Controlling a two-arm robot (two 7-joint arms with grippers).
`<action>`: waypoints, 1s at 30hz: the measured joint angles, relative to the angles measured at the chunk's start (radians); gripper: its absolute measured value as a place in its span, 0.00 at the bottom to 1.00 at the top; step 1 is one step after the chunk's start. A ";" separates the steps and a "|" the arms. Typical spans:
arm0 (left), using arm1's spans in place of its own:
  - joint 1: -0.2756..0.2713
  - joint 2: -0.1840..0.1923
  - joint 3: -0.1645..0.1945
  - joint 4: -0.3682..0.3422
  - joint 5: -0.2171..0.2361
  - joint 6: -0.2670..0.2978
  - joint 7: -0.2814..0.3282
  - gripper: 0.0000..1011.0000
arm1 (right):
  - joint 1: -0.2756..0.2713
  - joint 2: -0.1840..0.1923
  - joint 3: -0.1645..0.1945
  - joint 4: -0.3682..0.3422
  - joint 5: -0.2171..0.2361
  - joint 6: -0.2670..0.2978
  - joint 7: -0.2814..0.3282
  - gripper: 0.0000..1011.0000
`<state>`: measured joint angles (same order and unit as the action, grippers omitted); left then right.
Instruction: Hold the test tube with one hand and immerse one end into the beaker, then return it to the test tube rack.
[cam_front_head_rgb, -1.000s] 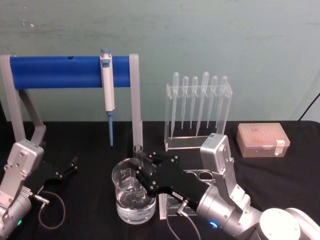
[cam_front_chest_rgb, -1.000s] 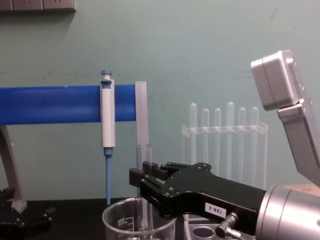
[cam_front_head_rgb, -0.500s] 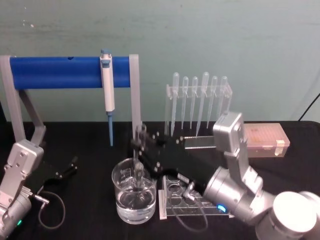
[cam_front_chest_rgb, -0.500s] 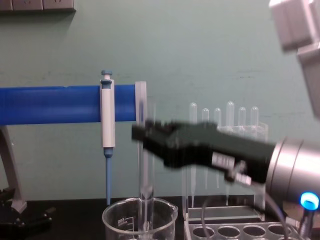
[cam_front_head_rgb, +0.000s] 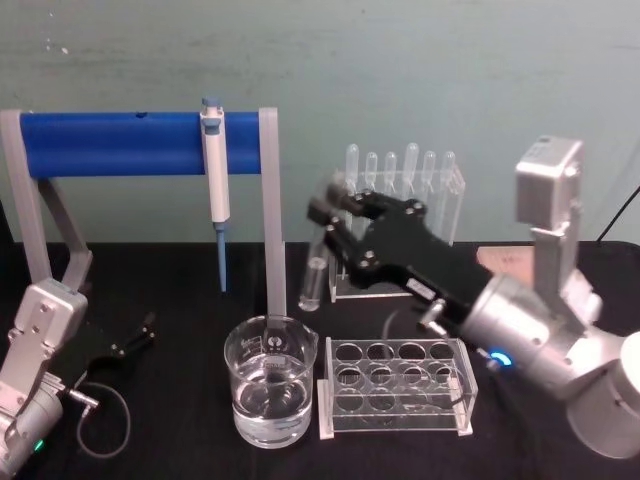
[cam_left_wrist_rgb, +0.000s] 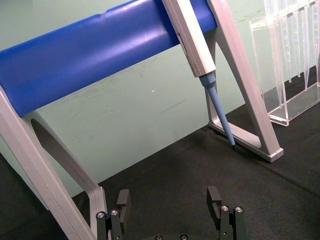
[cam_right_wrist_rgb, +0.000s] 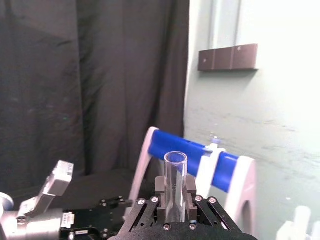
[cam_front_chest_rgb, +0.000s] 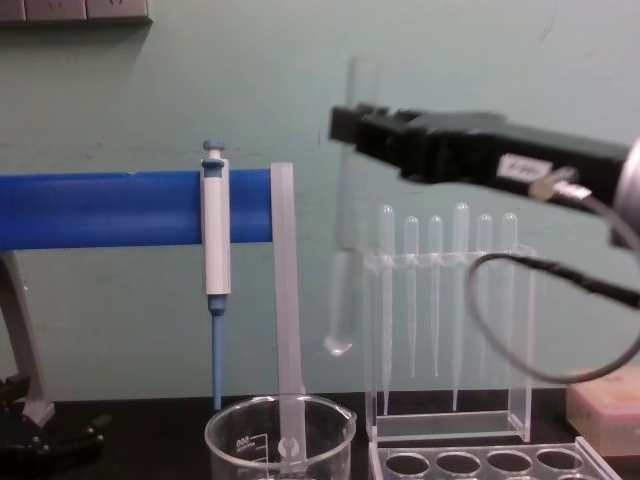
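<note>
The test tube (cam_front_chest_rgb: 343, 250), clamped by the right gripper (cam_front_head_rgb: 330, 215), has been lifted seemingly clear above the beaker (cam_front_head_rgb: 270, 392).

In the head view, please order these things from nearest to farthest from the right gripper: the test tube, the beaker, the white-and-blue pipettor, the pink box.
From the right gripper:
1. Test tube, held in its fingers and hanging below them.
2. Beaker, lower, toward the robot's left, on the table.
3. White-and-blue pipettor, on the blue stand toward the robot's left; too close to the beaker to rank surely.
4. Pink box, partly hidden behind the right arm.
</note>
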<state>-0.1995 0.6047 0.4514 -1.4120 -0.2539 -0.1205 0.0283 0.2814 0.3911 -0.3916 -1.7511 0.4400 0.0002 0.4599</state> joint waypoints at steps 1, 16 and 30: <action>0.000 0.000 0.000 0.000 0.000 0.000 0.000 0.99 | -0.017 0.023 0.019 -0.027 0.007 0.005 -0.016 0.22; 0.000 0.000 0.000 0.000 0.000 0.000 0.000 0.99 | -0.188 0.098 0.109 -0.071 0.019 -0.051 -0.062 0.22; 0.000 0.000 0.000 0.000 0.000 0.000 0.000 0.99 | -0.178 0.056 0.085 0.015 -0.042 -0.091 -0.058 0.22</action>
<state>-0.1995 0.6046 0.4514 -1.4120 -0.2538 -0.1205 0.0283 0.1033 0.4476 -0.3066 -1.7362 0.3984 -0.0909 0.4015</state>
